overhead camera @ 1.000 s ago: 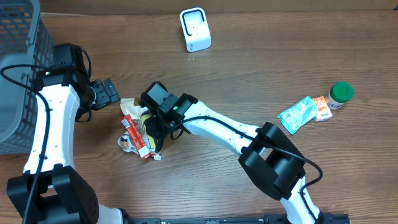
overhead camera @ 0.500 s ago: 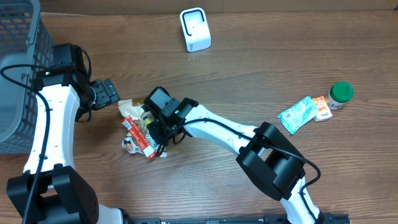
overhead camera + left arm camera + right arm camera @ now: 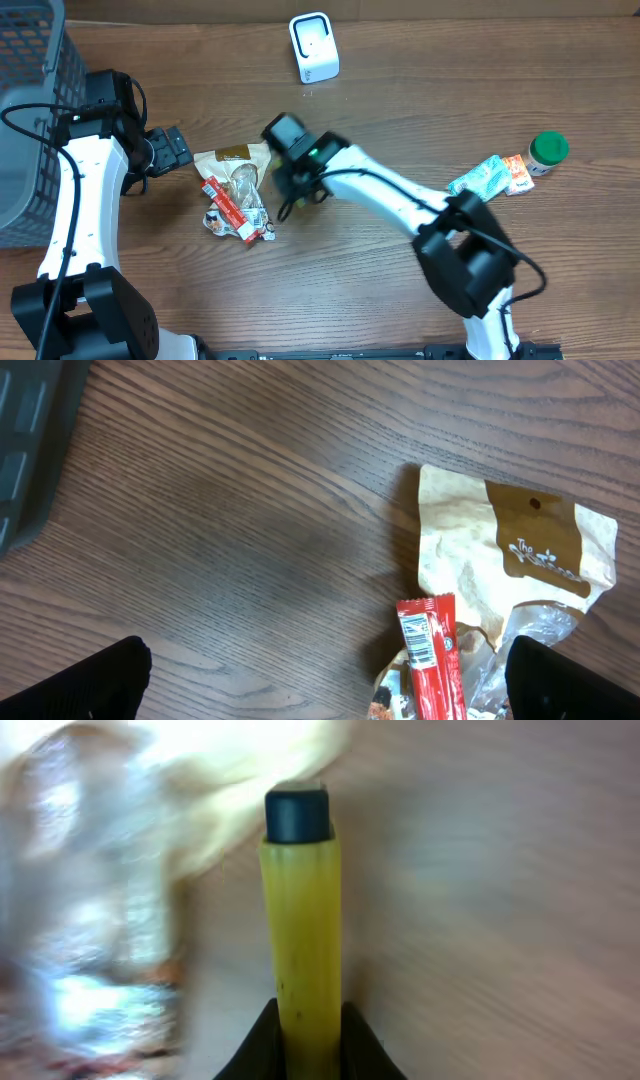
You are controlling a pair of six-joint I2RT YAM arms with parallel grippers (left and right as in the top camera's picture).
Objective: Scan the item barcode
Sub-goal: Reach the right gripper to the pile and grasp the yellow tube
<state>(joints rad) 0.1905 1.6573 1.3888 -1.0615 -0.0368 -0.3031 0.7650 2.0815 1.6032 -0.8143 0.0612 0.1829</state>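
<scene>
Having been drawn off the packet pile (image 3: 235, 190), a yellow tube (image 3: 300, 920) is clamped in the right gripper (image 3: 308, 1040); the left gripper (image 3: 178, 150) is held open; scanning is expected next.

A tan pouch (image 3: 232, 157), red wrapper (image 3: 226, 203) and clear bag (image 3: 247, 187) lie heaped between the left gripper (image 3: 183, 150) and the blurred right gripper (image 3: 294, 191). A white scanner (image 3: 314, 47) stands at the table's (image 3: 450, 90) far edge, a green-capped bottle (image 3: 547, 150) near its right edge.
</scene>
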